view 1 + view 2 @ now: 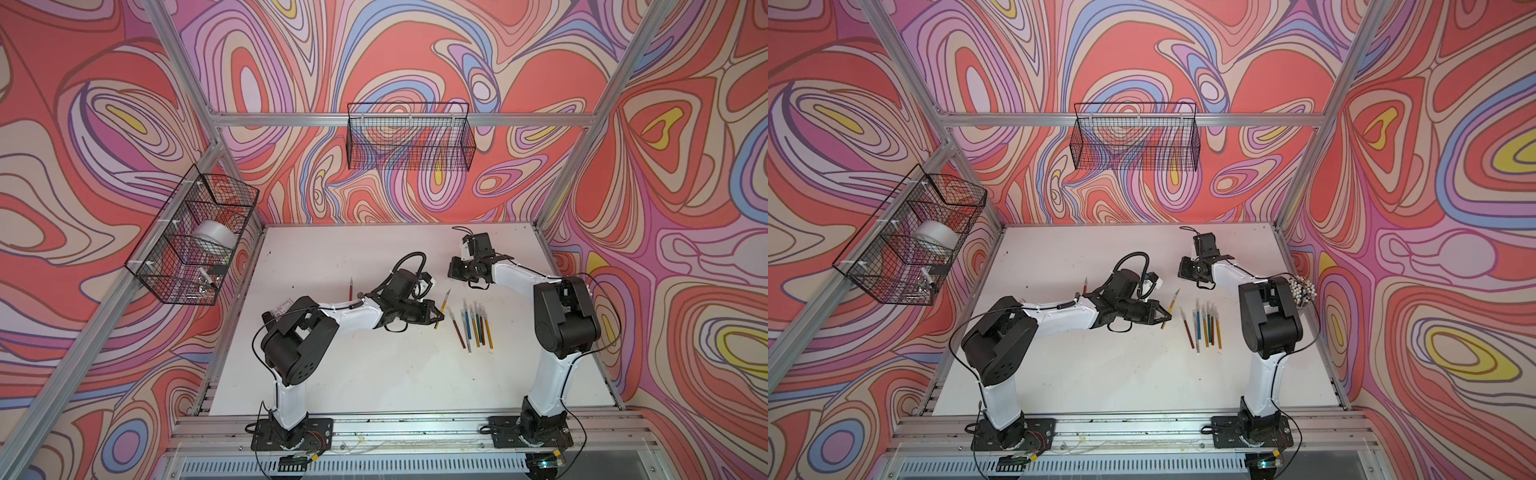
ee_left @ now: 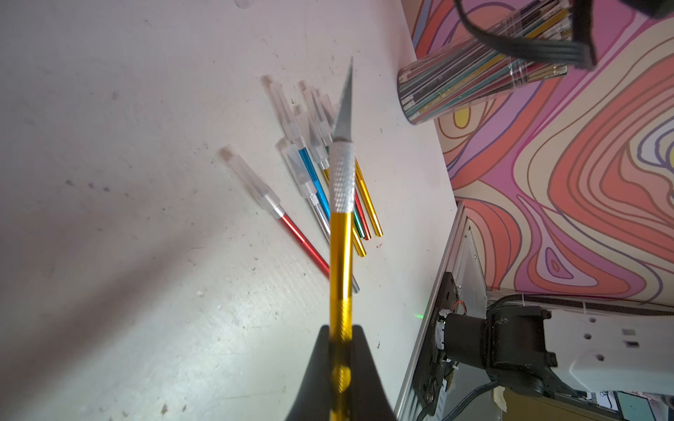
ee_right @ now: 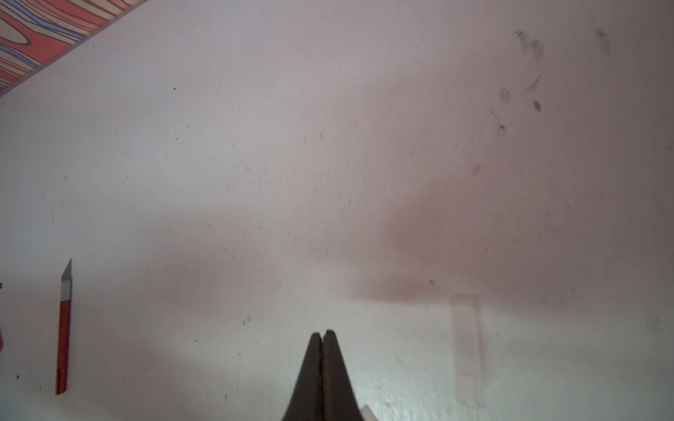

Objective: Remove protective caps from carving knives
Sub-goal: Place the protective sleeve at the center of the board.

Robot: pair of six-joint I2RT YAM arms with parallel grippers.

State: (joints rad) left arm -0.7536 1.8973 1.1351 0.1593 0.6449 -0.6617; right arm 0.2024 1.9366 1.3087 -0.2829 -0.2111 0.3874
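Both closed, left tool [image 2: 341, 330] pinching gold knife [image 2: 341, 255]

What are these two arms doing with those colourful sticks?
They're taking plastic caps off carving knives. The left gripper holds a gold knife, its blade bare. The right gripper is shut with nothing at its tips, a loose cap on the table near it. A bare red knife lies apart; the rest lie capped together.
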